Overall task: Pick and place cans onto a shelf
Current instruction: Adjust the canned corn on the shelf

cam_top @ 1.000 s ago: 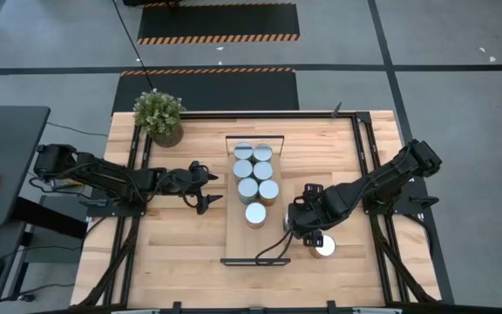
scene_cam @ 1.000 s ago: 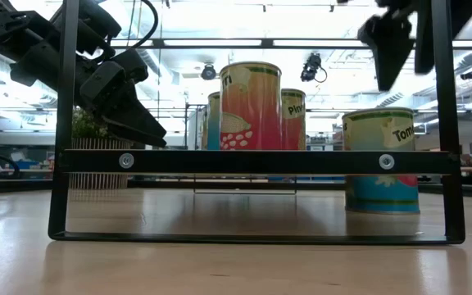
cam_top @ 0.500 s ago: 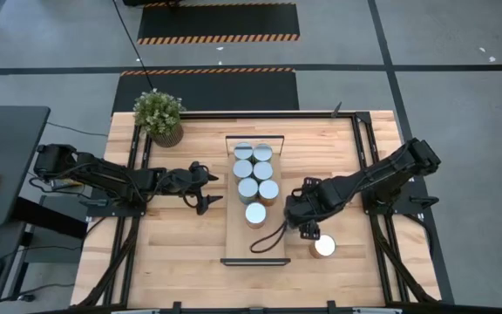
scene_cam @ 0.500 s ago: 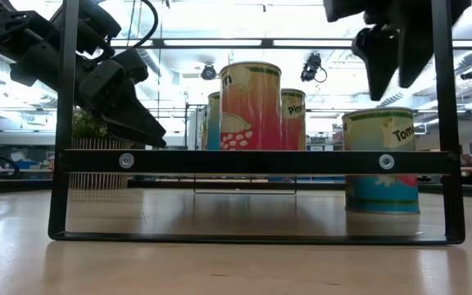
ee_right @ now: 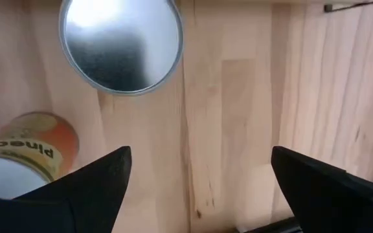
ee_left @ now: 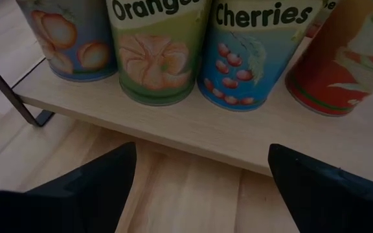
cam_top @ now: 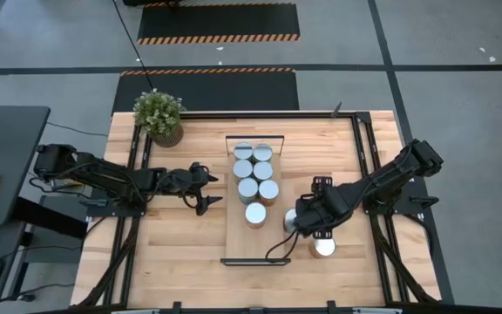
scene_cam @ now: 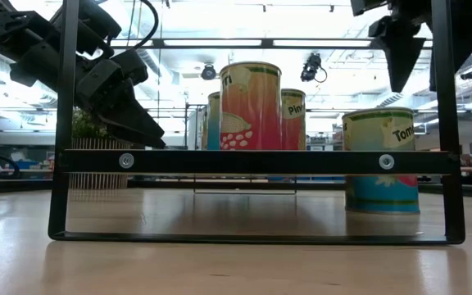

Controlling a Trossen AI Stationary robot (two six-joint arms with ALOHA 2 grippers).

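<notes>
The shelf (cam_top: 255, 244) is a long light-wood board on dark end frames (scene_cam: 256, 161) in the middle of the table. Several cans (cam_top: 256, 214) stand upright on its far half. Two cans, one with a blue and green label (scene_cam: 379, 160), stand on the table right of the shelf; their silver tops (ee_right: 122, 45) also show in the high view (cam_top: 323, 248). My right gripper (cam_top: 314, 230) hangs open above them, pointing steeply down (scene_cam: 428, 57). My left gripper (cam_top: 213, 188) hovers open left of the shelf, facing the orange can (ee_left: 157, 52) and the cherries can (ee_left: 258, 52).
A potted plant (cam_top: 158, 115) stands at the table's far left corner. A pineapple can (ee_right: 24, 155) shows at the edge of the right wrist view. A dark cable loop (cam_top: 273, 249) hangs over the shelf's near end. Bare wood lies near the front edge.
My right gripper has swung a little toward the shelf and then back toward the table's right, over the two cans. It has tipped to point more steeply down and has stayed open. No can has moved.
</notes>
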